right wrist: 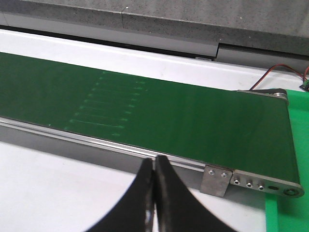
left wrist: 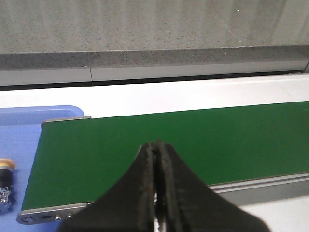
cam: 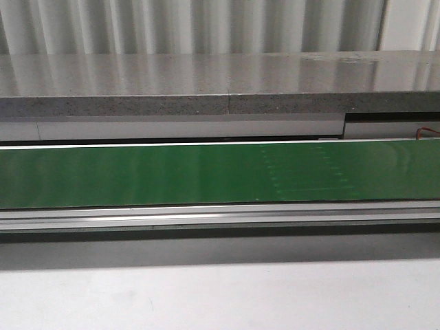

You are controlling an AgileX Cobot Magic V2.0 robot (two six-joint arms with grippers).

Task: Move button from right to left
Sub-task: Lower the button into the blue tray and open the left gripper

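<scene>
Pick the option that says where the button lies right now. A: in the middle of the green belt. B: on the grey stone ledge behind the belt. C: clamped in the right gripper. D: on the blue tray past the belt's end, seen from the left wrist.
D: the left wrist view shows the button on the blue tray, off the end of the green belt; the right gripper is shut on nothing.

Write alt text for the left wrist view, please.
The left gripper, fingers pressed shut on nothing, hangs over the near edge of the green belt. Past the belt's end, the button lies on a blue tray, cut off by the frame.
</scene>
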